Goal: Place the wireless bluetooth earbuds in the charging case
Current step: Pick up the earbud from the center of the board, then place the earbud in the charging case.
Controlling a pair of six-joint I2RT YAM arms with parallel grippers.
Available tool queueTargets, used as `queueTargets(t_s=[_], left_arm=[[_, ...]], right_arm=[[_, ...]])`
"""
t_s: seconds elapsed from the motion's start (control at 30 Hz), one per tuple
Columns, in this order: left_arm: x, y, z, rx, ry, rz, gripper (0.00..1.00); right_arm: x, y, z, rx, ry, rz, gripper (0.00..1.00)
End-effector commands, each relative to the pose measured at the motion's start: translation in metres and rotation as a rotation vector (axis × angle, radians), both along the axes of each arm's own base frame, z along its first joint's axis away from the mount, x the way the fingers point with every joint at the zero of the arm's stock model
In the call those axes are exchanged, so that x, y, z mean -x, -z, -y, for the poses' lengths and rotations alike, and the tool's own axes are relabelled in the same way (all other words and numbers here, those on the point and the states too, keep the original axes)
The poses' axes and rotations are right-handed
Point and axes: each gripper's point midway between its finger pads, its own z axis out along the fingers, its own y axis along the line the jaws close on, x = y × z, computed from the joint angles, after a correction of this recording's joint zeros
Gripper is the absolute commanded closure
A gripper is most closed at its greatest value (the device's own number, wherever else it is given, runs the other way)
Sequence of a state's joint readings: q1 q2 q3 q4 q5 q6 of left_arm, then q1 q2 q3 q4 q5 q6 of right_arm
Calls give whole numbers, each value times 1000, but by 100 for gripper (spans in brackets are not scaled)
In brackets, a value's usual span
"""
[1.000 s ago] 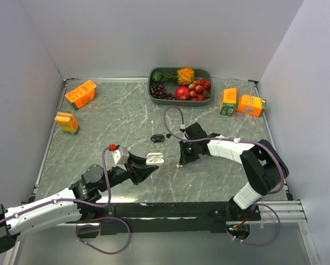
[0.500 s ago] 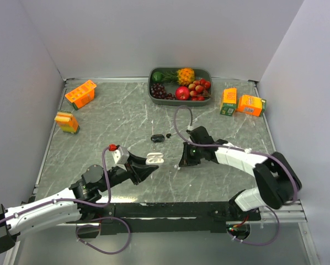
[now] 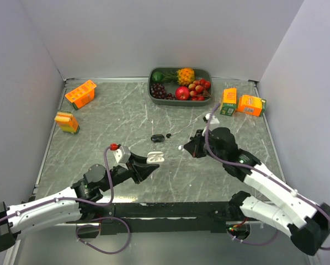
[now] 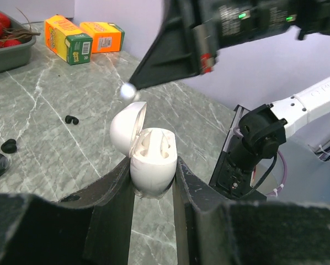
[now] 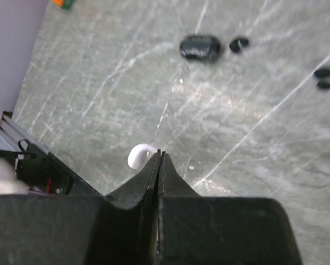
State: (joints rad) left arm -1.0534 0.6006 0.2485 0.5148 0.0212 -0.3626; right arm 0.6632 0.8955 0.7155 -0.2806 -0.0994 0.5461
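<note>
Top view: the left tool [image 3: 152,163] clamps the open charging case [image 3: 155,158], which lies left of the right tool [image 3: 188,148] and slightly nearer the arm bases. The right tool pinches a white earbud [image 3: 180,147].
Left wrist: the earbud hangs just above the lid, and the sockets face up.
Right wrist: the earbud pokes out beside the tool's nearly closed tips.

Bare marble table [image 3: 99,127] spans the left-centre; black case [image 3: 156,138] and black earbud [image 3: 168,135] clutter the middle.
</note>
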Motion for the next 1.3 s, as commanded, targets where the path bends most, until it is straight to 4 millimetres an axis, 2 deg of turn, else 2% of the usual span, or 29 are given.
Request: queueTargets(t_s=[0.0, 0.17, 0.3, 0.57, 1.03, 1.17, 1.27], left_arm=[[-2, -21, 1, 77, -11, 21, 99], [-4, -25, 5, 95, -9, 21, 99], [-12, -31, 8, 121, -39, 13, 99], [-20, -30, 19, 133, -48, -15, 99], [-41, -24, 30, 129, -111, -7, 99], [-41, -25, 34, 132, -93, 0, 99], [-39, -27, 36, 147, -66, 14, 99]], right_arm=[[1, -42, 19, 55, 39, 206, 100], [14, -60, 23, 58, 22, 318, 100], [26, -72, 13, 53, -5, 397, 100], [22, -92, 16, 67, 106, 502, 100], [25, -101, -3, 133, 74, 638, 100], [28, -96, -11, 156, 33, 653, 100], [33, -101, -20, 124, -7, 670, 100]])
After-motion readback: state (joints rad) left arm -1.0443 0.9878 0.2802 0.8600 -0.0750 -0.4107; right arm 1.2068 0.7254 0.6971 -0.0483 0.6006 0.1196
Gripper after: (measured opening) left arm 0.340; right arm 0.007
